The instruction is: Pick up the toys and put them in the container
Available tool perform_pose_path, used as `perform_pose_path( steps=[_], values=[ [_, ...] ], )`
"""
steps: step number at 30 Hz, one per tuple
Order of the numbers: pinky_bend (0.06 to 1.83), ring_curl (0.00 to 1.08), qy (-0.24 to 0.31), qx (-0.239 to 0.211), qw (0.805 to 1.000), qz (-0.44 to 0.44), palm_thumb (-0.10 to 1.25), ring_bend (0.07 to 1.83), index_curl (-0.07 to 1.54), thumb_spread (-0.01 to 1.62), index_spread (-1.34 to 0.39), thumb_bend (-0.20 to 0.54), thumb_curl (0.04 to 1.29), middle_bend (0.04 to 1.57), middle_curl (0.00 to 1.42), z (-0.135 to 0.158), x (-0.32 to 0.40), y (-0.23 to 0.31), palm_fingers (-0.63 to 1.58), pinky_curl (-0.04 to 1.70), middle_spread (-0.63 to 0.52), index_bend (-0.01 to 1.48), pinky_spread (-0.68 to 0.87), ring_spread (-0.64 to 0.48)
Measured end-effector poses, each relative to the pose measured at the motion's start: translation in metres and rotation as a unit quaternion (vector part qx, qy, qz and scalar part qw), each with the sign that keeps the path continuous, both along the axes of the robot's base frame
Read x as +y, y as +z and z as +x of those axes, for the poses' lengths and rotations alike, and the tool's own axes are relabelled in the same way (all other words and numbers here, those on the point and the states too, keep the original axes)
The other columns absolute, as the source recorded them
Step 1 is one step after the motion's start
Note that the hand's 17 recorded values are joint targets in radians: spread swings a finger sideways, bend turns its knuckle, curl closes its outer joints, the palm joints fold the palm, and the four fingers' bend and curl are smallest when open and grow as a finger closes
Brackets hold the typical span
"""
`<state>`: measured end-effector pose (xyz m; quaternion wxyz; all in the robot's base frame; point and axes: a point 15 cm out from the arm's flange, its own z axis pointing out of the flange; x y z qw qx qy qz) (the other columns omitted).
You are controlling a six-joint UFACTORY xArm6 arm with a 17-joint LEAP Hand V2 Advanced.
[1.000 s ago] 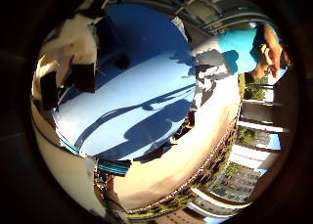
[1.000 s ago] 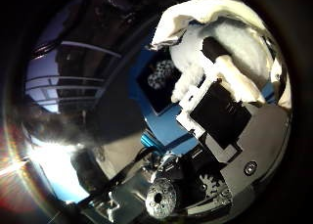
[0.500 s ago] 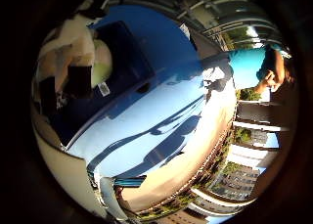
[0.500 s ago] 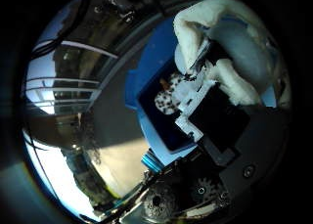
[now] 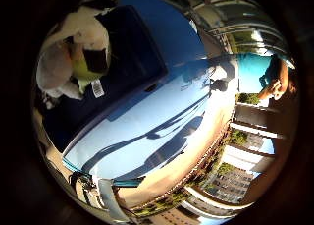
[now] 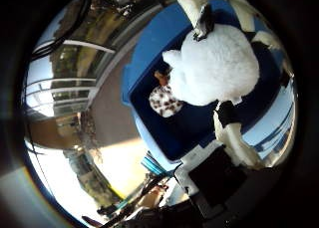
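The fingers [image 6: 234, 138] of the hand [image 6: 219, 183] are showing in white and black parts just beside a fluffy white plush toy [image 6: 217, 68]; whether they are curled round it or standing straight I cannot tell. The toy is hanging close under the palm, over the open blue container [image 6: 149, 123], and filling much of the thumb-side view. To its left, down inside the container, a spotted brown-and-white toy [image 6: 164, 101] is lying on the dark floor near the wall. In the little-finger-side view a yellow-green patch and a label are showing behind the white toy — in the container's dark inside — while the light blue tabletop [image 5: 147, 141] is stretching away beside the container, crossed by long shadows.
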<state>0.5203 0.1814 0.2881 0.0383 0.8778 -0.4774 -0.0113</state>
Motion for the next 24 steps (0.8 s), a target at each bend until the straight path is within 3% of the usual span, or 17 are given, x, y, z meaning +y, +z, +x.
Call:
perform_pose_path(
  steps=[5,12,24],
  values=[
    [1.01,0.33,0.007,-0.001,1.000,0.000,0.79,0.67,0.65,1.01,-0.55,-0.036,0.60,0.21,0.50,0.000,0.007,-0.003,-0.15,0.47,0.00,0.10,0.39,0.24],
    [0.91,0.30,-0.008,-0.013,1.000,0.004,0.78,0.56,0.45,1.01,-0.46,-0.032,0.56,0.16,0.40,0.004,-0.009,0.012,-0.08,0.39,0.03,0.12,0.44,0.26],
    [0.83,0.29,-0.098,0.005,0.995,-0.008,0.79,0.49,0.34,1.01,-0.42,-0.031,0.53,0.16,0.34,-0.017,-0.128,0.064,-0.03,0.33,0.04,0.17,0.44,0.27]
  ],
)
